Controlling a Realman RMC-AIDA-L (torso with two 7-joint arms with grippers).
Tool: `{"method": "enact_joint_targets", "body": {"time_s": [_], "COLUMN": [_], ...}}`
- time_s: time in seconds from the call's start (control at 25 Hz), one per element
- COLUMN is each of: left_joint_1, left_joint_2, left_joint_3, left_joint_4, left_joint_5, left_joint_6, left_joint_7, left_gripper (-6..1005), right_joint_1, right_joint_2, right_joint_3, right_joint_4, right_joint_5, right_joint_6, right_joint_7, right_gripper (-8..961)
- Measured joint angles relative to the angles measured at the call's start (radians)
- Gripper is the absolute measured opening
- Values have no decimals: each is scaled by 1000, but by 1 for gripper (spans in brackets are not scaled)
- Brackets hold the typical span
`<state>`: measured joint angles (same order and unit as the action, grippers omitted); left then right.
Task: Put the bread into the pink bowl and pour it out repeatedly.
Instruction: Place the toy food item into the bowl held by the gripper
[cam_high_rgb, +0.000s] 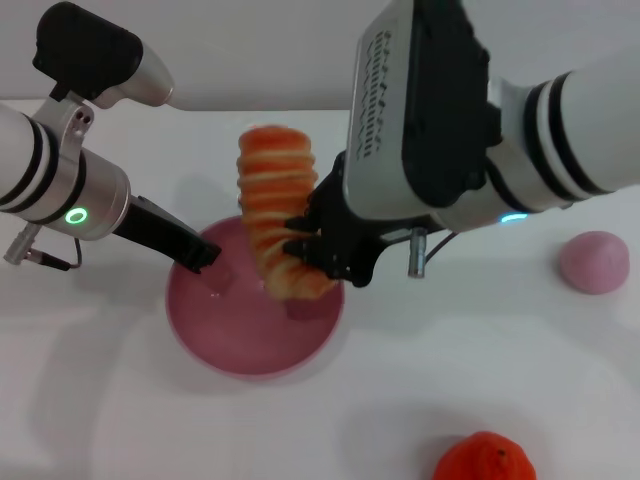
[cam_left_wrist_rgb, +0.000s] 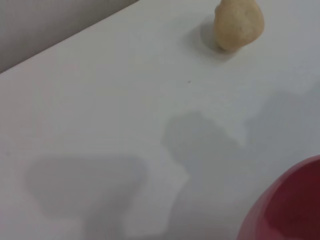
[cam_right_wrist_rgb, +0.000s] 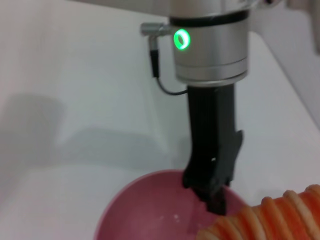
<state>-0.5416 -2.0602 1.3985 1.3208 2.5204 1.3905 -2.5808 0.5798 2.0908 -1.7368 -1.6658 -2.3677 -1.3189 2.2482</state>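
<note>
The pink bowl (cam_high_rgb: 250, 340) sits on the white table in front of me. My left gripper (cam_high_rgb: 203, 257) is at the bowl's left rim, shut on its wall. The right wrist view shows those dark fingers (cam_right_wrist_rgb: 212, 192) straddling the rim of the bowl (cam_right_wrist_rgb: 145, 210). The bread (cam_high_rgb: 272, 190), an orange and cream ridged roll, stands nearly upright with its lower end over the bowl's far right side. My right gripper (cam_high_rgb: 310, 250) is shut on that lower end. An end of the bread (cam_right_wrist_rgb: 270, 220) also shows in the right wrist view, and a part of the bowl (cam_left_wrist_rgb: 295, 210) in the left wrist view.
A solid pink dome lump (cam_high_rgb: 594, 262) lies at the right of the table. An orange fruit (cam_high_rgb: 485, 458) sits at the front right edge. The left wrist view shows a small beige lump (cam_left_wrist_rgb: 239, 24) on the table beyond the bowl.
</note>
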Motion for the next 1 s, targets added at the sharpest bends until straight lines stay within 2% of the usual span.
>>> {"method": "enact_joint_targets", "body": {"time_s": [0.48, 0.88, 1.0], "left_joint_1": [0, 3, 4], "left_joint_2": [-2, -1, -1], "left_joint_3": [5, 5, 5], "left_joint_4": [0, 0, 0], "left_joint_5": [0, 0, 0], "left_joint_6": [-2, -2, -2], "left_joint_7": [2, 4, 5], "left_gripper": [41, 42, 42], "right_joint_1": [25, 14, -10], "right_joint_2": [0, 0, 0], "right_joint_3": [-50, -41, -23], "right_joint_4": [45, 54, 52], "right_joint_5": [13, 13, 11], "right_joint_6": [4, 26, 79], "right_joint_7": [-1, 0, -1], "right_gripper": [109, 295, 351]}}
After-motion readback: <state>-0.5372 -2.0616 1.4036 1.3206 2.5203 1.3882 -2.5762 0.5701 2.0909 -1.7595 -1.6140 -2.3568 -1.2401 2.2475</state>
